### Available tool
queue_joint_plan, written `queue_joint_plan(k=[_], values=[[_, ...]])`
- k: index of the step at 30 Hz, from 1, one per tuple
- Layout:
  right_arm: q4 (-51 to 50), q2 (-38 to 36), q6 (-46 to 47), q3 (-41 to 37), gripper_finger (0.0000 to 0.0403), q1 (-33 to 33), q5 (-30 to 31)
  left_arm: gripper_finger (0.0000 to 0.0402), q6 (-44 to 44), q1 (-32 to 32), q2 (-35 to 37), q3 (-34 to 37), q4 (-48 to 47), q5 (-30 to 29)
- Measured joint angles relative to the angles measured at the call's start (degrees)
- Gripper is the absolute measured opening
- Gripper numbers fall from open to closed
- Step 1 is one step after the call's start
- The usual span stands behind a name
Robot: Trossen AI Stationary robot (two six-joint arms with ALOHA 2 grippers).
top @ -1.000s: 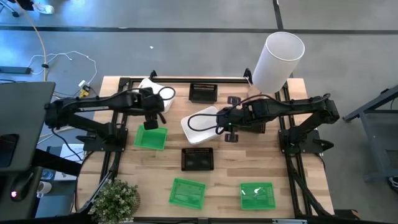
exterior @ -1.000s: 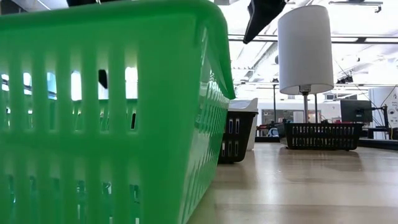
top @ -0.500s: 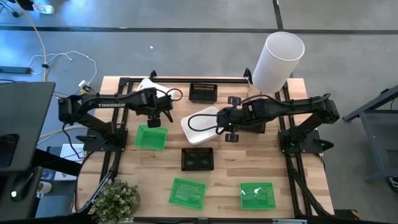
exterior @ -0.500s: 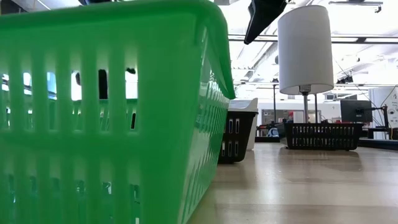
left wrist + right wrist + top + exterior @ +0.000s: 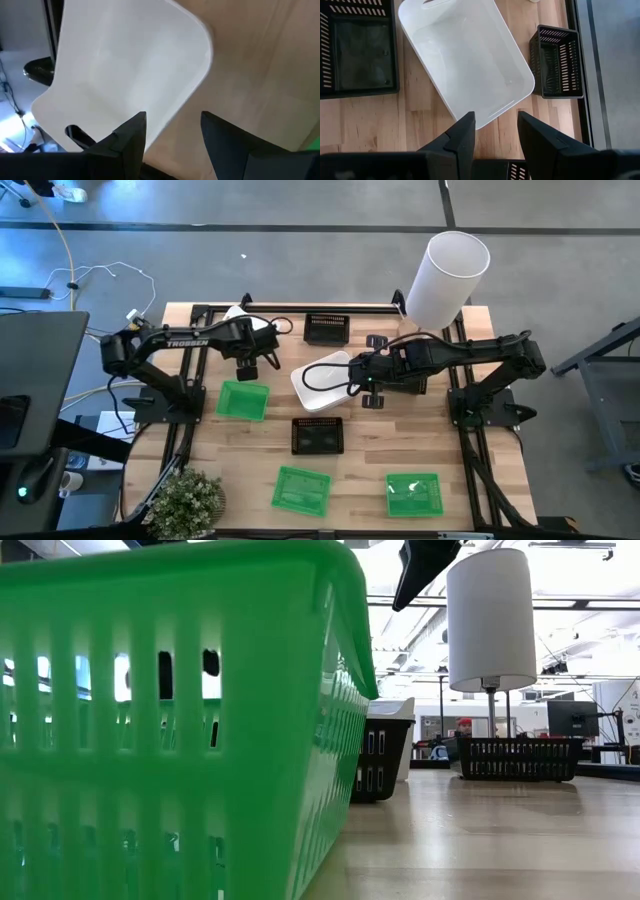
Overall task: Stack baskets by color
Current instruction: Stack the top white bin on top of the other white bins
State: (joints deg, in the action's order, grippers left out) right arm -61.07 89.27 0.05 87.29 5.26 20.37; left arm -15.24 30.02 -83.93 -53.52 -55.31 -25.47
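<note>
My left gripper (image 5: 256, 361) is open and hovers low over the near rim of a white basket (image 5: 236, 313) at the table's far left. In its wrist view one finger (image 5: 131, 135) shows over the white basket (image 5: 125, 65) and the other over bare wood. My right gripper (image 5: 492, 134) is open above the far right end of a second white basket (image 5: 322, 380) at mid-table, clear of it. Three green baskets (image 5: 243, 400) (image 5: 301, 488) (image 5: 413, 493) and the black baskets (image 5: 325, 329) (image 5: 318, 435) rest flat on the table.
A tall white cylinder (image 5: 446, 277) stands at the far right corner. A potted plant (image 5: 187, 500) sits at the near left corner. Another black basket (image 5: 558, 62) lies beside the middle white one. Bare wood lies between the near green baskets and the black one.
My left gripper has moved from above the left green basket toward the table's far edge and downward, over the far-left white basket, tipping more steeply. It has stayed open. The green basket has kept its place on the table.
</note>
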Motion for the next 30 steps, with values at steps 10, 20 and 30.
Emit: queue_joint_plan(k=[10, 20, 30], values=[[-0.2, 0.0, 0.0, 0.0, 0.0134, 0.0, 0.0, 0.0171, -2.7, 2.7, -3.0, 0.0, 2.3, 2.0], [-0.5, 0.0, 0.0, 0.0, 0.0134, 0.0, 0.0, 0.0064, -4.9, 5.1, -3.0, 0.0, 2.9, 9.8], [-0.4, 0.0, 1.2, 0.0, 0.0134, 0.0, 0.0, 0.0004, -4.9, 5.3, -3.0, 0.0, 2.8, 12.0]])
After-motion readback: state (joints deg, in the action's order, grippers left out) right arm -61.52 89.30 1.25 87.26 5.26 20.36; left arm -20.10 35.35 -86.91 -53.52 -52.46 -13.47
